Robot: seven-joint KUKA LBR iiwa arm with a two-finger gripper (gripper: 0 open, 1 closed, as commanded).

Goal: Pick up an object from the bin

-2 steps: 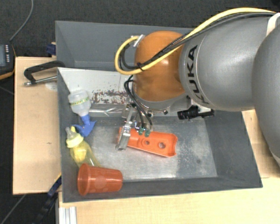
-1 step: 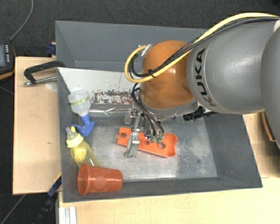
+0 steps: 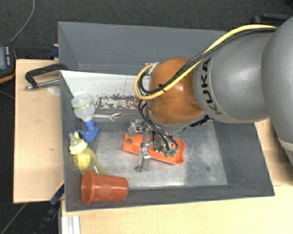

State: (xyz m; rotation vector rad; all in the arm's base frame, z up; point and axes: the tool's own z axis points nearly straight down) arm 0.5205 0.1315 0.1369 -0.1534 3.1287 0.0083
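Note:
My gripper hangs low in the middle of the bin, under the arm's orange dome. It is right over a flat orange object that lies on the bin floor and reaches from the gripper's left to its right. Part of that object is hidden behind the gripper. The view does not tell whether the gripper touches the object.
An orange-red plastic cup lies on its side at the front left corner. Along the left wall lie a yellow squeeze bottle, a blue piece and a clear whitish cup. The arm covers the bin's right rear.

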